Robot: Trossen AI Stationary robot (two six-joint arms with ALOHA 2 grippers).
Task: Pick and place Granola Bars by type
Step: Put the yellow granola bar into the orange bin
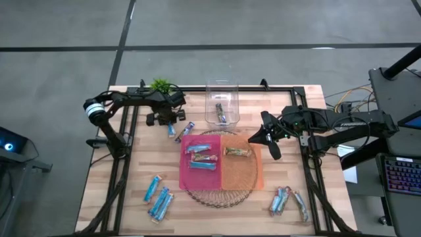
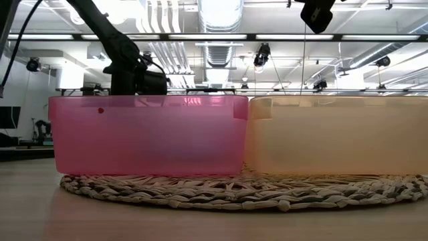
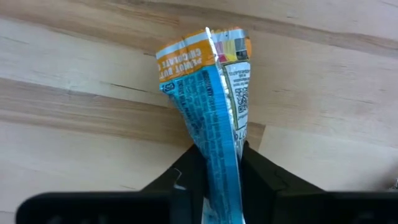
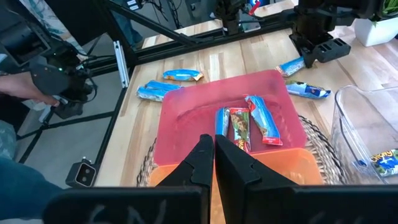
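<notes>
A crinkled light blue foil-wrapped granola bar point(image 3: 214, 118) with an orange end stands pinched between the left gripper's point(image 3: 216, 167) two dark fingers, over the pale wooden table point(image 3: 74, 93) just beside the translucent pink plastic bin point(image 1: 199, 160). Three more bars lie in that bin. The right gripper point(image 4: 212, 155) hangs with fingers pressed together, empty, above the neighbouring orange bin point(image 1: 241, 172).

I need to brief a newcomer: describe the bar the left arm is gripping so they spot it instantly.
Start at the small green plant on the wooden table's far edge; just below it is the left gripper. Its fingers pinch a light blue foil-wrapped granola bar with an orange end, the only bar held on edge, unlike the purple-ended bar lying flat beside it.
</notes>
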